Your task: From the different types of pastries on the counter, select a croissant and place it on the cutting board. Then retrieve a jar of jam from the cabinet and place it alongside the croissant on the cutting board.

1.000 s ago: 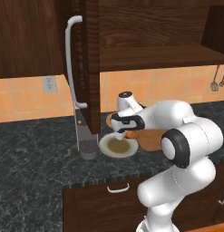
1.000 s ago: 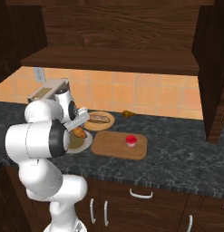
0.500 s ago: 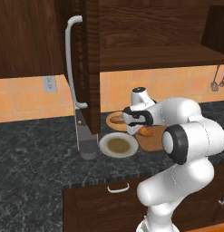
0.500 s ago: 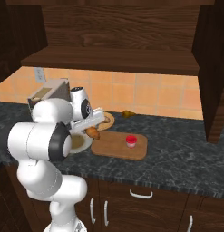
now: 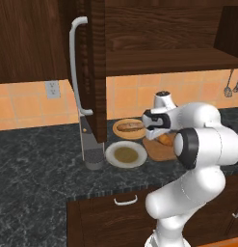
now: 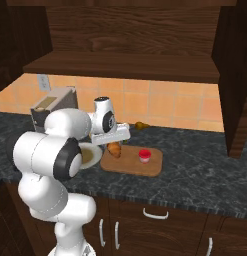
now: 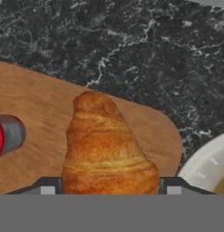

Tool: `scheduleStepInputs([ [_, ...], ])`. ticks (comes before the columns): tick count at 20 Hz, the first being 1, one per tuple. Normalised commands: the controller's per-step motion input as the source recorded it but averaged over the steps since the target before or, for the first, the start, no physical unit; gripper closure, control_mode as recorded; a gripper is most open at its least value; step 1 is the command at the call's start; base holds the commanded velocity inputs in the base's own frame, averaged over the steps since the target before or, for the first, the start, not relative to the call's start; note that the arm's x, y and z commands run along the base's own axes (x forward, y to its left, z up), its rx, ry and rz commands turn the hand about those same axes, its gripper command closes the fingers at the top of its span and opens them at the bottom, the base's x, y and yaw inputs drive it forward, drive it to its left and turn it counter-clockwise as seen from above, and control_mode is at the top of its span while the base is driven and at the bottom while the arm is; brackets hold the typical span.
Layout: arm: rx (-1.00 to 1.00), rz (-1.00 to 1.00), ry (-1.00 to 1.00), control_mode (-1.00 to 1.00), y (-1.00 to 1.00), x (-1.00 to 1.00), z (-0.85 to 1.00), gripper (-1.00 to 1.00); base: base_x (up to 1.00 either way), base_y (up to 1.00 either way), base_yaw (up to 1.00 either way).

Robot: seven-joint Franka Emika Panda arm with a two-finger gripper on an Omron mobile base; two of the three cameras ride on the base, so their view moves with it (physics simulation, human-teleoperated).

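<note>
counter (image 6: pixel 195 165) dark marbled stone, runs the full width of both base views. cabinet (image 5: pixel 154 29) dark wood above it, door swung open edge-on with its curved white handle (image 5: pixel 74 67) facing the left base camera. arm reaches forward over the counter, wrist level with the board.

cutting board (image 6: pixel 140 167) lies flat on the counter, near centre of the right base view. pale plate (image 5: pixel 126 154) sits on the counter just beside the board, at the board's 9 o'clock in the right base view; its rim shows at 4 o'clock in the hand view. tan plate (image 5: pixel 129 128) behind it carries the oblong roll (image 5: pixel 130 127).

gripper (image 6: pixel 114 145) is over the board's left end, clamped on the croissant (image 7: pixel 106 145): 2 finger tips flank its wide end, 1 each side, at 6 o'clock in the hand view. croissant is golden-brown, narrow tip pointing to 12 o'clock in the hand view; it is over the board, cannot tell whether it touches the wood.

jar of jam (image 6: pixel 144 155) red lid, stands on the board near the croissant, at its 3 o'clock in the right base view, apart from it; at 9 o'clock in the hand view.
</note>
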Motion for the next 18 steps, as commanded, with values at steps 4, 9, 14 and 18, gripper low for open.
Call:
scheduleStepInputs([
  [4,0.11,-0.18,0.0,-1.0,-0.36,0.0,0.0,1.0,0.0,0.0,0.0],
  [9,0.12,-0.14,0.0,-1.0,-0.13,-0.03,-0.08,1.0,0.0,0.0,0.0],
  [14,0.09,-0.09,0.01,-1.0,-0.08,0.0,-0.38,1.0,0.0,0.0,0.0],
  [18,0.06,0.0,0.0,-1.0,-0.01,0.0,-0.26,1.0,0.0,0.0,0.0],
])
